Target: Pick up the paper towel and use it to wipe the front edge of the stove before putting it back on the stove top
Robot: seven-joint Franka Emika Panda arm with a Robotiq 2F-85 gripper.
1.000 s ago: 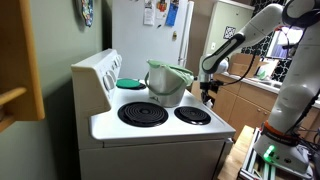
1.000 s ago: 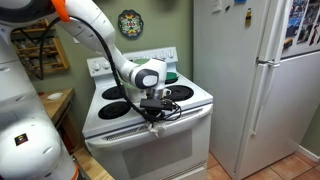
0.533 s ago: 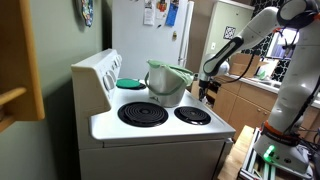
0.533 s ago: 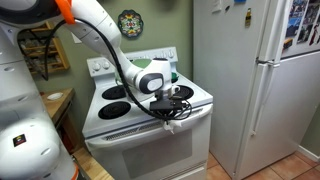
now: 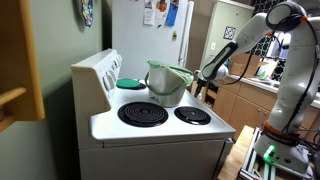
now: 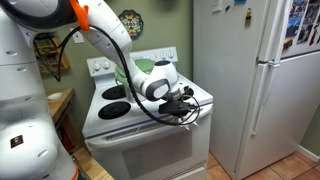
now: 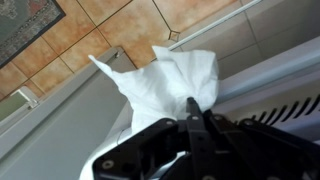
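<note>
The white stove [image 6: 120, 124] has black coil burners [image 5: 143, 114] and a raised back panel [image 5: 97, 72]. My gripper [image 6: 188, 106] is at the right end of the stove's rounded front edge [image 6: 135, 131]. It is shut on a crumpled white paper towel [image 7: 165, 72]. In the wrist view the closed fingers [image 7: 193, 108] pinch the towel, which bunches out beyond the tips, close to the white stove rim [image 7: 275, 72]. In an exterior view the gripper [image 5: 203, 88] is beside the stove's far corner. The towel shows there only as a small white scrap.
A white pot draped with a pale green cloth [image 5: 168, 81] and a teal lid [image 5: 130, 83] sit on the rear burners. A white refrigerator [image 6: 255, 90] stands close beside the stove. Wooden cabinets [image 5: 240, 100] are behind the arm. Tiled floor [image 7: 110, 30] lies below.
My gripper has slid with the towel along the front edge, from near the middle to the corner by the refrigerator. The arm has stretched further out.
</note>
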